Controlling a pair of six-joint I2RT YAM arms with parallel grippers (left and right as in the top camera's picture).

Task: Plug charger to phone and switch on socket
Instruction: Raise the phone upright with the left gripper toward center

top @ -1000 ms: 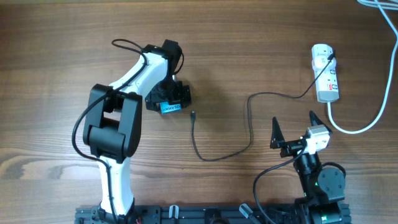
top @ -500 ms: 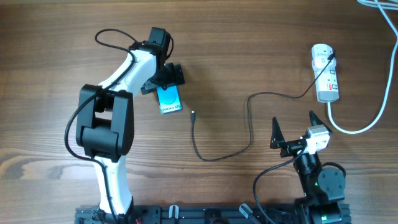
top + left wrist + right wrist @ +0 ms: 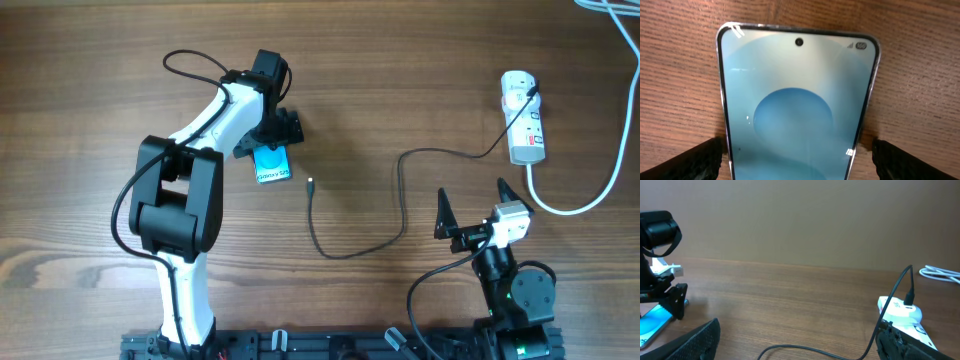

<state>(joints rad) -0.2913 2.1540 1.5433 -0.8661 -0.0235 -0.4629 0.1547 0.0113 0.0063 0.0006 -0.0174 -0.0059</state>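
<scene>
The left gripper (image 3: pixel 796 146) is released, and its fingers (image 3: pixel 692 161) stand wide at both sides of the phone (image 3: pixel 795 95). The phone lies flat on the counter (image 3: pixel 420 60) with its lit screen up, directly under this gripper. It is possible that one pad touches the phone's edge, but the wrist view is too tight to tell.

The metal plug (image 3: pixel 311 183) of the charger (image 3: pixel 402 205) lies just beside the left gripper, on the side toward the right arm, apart from the phone. The right gripper (image 3: pixel 473 203) is released too, holding nothing, with the black cable curving in front of it. The socket (image 3: pixel 524 128) lies ahead of it and to its right, well apart, with the white adapter (image 3: pixel 533 92) sitting in it.
</scene>
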